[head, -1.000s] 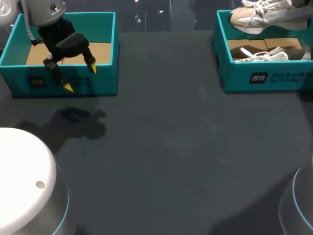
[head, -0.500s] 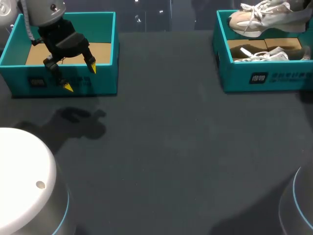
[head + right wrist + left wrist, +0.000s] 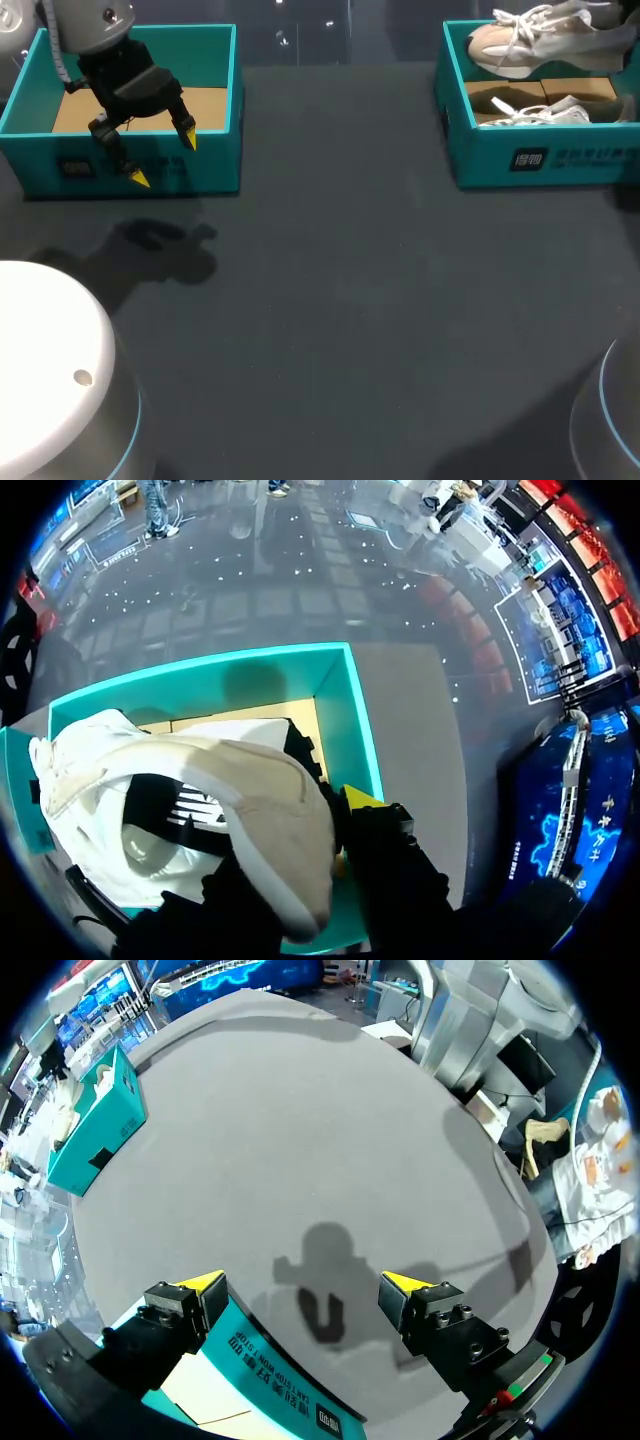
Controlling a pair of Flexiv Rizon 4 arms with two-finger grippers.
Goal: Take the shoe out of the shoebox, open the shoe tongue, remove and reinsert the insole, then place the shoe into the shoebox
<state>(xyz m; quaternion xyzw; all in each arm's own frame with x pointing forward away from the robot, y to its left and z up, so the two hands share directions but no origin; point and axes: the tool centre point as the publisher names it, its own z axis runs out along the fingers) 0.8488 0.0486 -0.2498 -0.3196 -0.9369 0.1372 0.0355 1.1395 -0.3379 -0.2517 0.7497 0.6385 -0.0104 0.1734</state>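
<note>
A white and beige shoe (image 3: 525, 42) hangs above the teal shoebox (image 3: 560, 160) at the table's far right. My right gripper (image 3: 335, 825) is shut on the heel collar of the shoe (image 3: 200, 790), with one yellow tip outside it and the other finger hidden inside; the arm is out of the head view. Below the held shoe, a second white shoe (image 3: 540, 112) lies in the shoebox (image 3: 340, 710). My left gripper (image 3: 163, 160) stands open and holds nothing, just above the front wall of another teal box (image 3: 215, 170) at the far left.
The left teal box (image 3: 260, 1370) shows only brown cardboard on its floor, and one finger of my left gripper (image 3: 302, 1282) hangs over its wall. The shoebox (image 3: 100, 1120) stands far across the dark grey table (image 3: 340, 300). White robot bases fill both near corners.
The held shoe has shifted slightly lower above the shoebox. My left arm has not moved.
</note>
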